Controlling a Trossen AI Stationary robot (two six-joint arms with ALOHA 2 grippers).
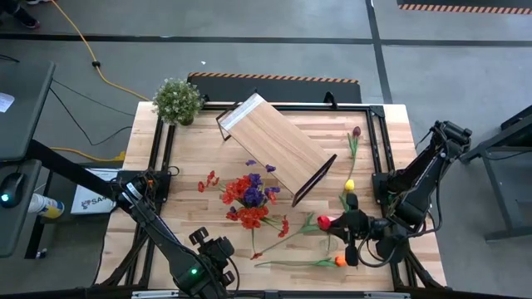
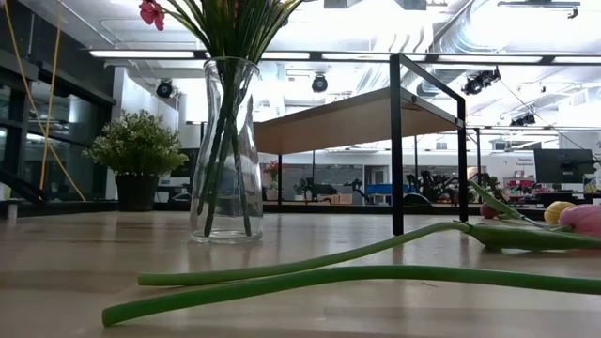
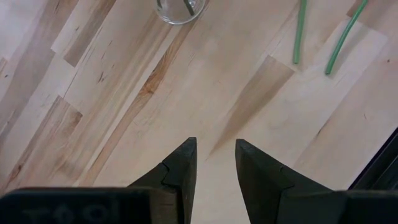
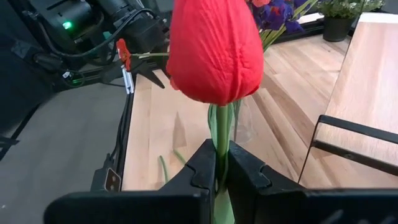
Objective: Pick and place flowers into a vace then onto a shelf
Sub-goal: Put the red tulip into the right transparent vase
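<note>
The tall clear glass vase [image 2: 225, 150] stands on the wooden plank table [image 1: 382, 133], with red and purple flowers [image 1: 249, 195] bunched inside it. The right gripper [image 4: 221, 167] is pinched tight on the green stem of a red tulip [image 4: 214, 50], up near the vase. The left gripper [image 3: 215, 168] waits over bare table, its two fingers a little apart, holding nothing. The light-wood shelf [image 1: 270, 143] stands behind the vase.

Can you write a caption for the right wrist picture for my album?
Right gripper pinching the green stem of a big red tulip.
</note>
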